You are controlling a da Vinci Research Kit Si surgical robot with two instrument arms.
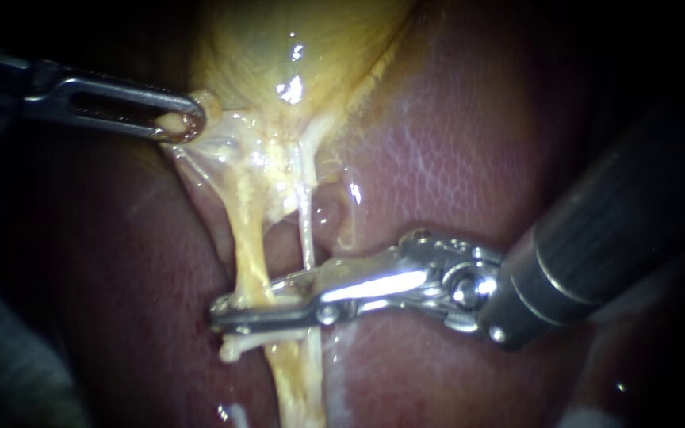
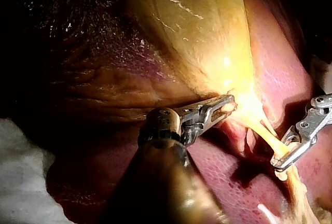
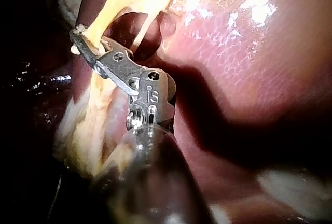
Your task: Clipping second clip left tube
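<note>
The yellow left tube [image 1: 249,254] runs down from the gallbladder [image 1: 279,47], with a thinner pale right tube [image 1: 307,230] beside it. My right instrument [image 1: 227,313] reaches across from the right, and its long jaws are shut on the left tube from both sides. A whitish clip [image 1: 235,346] sits on that tube just below the jaws. My left instrument [image 1: 184,125] comes in from the upper left, its jaws shut on the gallbladder's lower edge. In the left wrist view its jaws [image 2: 226,105] hold that tissue taut; the right instrument [image 2: 282,161] crosses the tube beyond. The right wrist view shows the right instrument's jaws [image 3: 82,38] around the tube.
Reddish liver [image 1: 453,143] lies behind and to both sides of the tubes. Thin glistening membrane [image 1: 216,158] stretches between the held gallbladder edge and the tubes. The right instrument's dark shaft [image 1: 620,214] fills the right side.
</note>
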